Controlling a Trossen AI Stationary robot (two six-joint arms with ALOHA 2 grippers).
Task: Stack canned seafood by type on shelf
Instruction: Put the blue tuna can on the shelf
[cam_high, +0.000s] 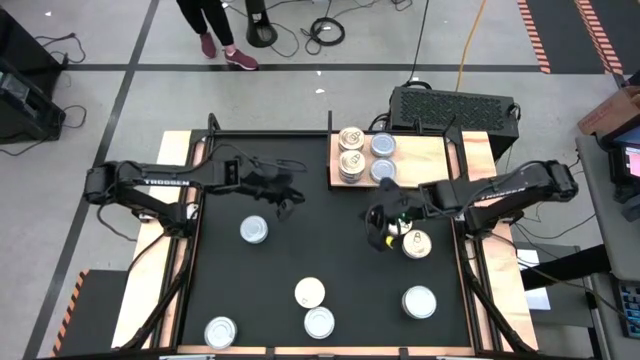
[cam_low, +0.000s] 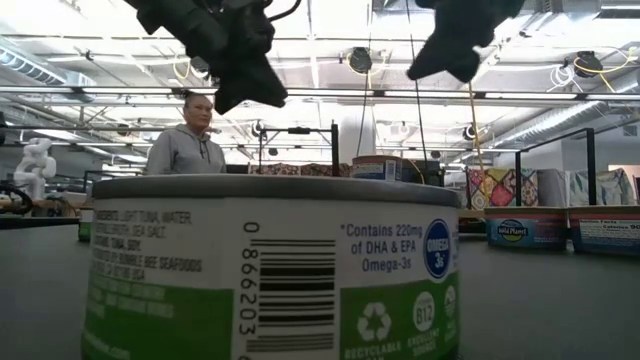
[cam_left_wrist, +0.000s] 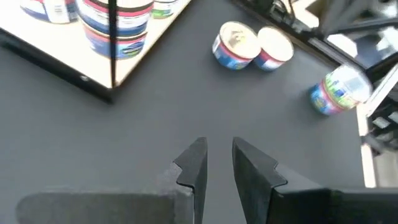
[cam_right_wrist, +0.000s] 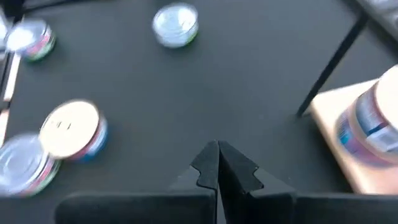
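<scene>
Several canned seafood tins stand on the black table: one with a silver top (cam_high: 254, 230) just below my left gripper in the high view, a gold-topped one (cam_high: 415, 243) beside my right gripper, and others (cam_high: 319, 322) toward the near edge. The shelf (cam_high: 425, 152), a light wooden board at the far right, carries several tins (cam_high: 350, 165), some stacked. My left gripper (cam_high: 288, 200) (cam_left_wrist: 217, 146) hovers over bare mat, open by a narrow gap with nothing in it. My right gripper (cam_high: 379, 232) (cam_right_wrist: 217, 146) is shut and empty, above the mat near the shelf's front edge.
A black ventilated box (cam_high: 452, 108) stands behind the shelf. One tin with a green label (cam_low: 270, 270) fills the low view's foreground. A person (cam_low: 190, 145) stands beyond the table's far edge. Bare mat (cam_high: 330, 230) lies between the two grippers.
</scene>
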